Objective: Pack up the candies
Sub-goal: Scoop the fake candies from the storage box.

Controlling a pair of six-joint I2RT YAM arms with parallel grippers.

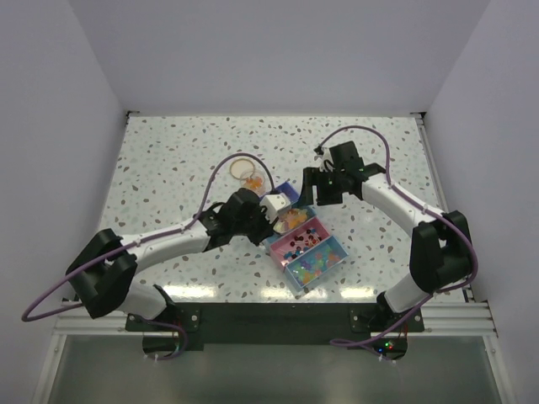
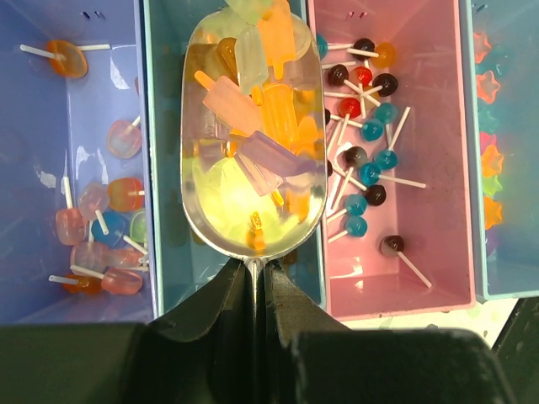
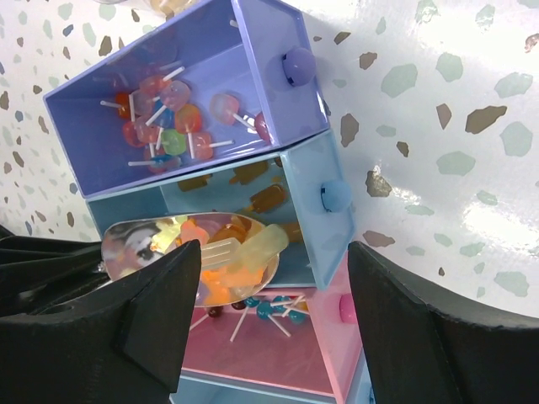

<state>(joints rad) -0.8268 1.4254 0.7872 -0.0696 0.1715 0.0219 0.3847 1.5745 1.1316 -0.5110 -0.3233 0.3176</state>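
Above box (image 2: 438,210), left hand (image 2: 253,282) pinching scoop (image 2: 226,229) of candies (image 2: 232,105), right hand (image 3: 276,269) spread

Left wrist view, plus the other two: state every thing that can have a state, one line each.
left gripper: shut on the scoop handle.
scoop: loaded with candies, held over the light blue compartment.
right gripper: open, holding nothing.
light blue compartment: open, a few candies inside.
purple compartment: open, partly filled.
pink compartment: open, partly filled.
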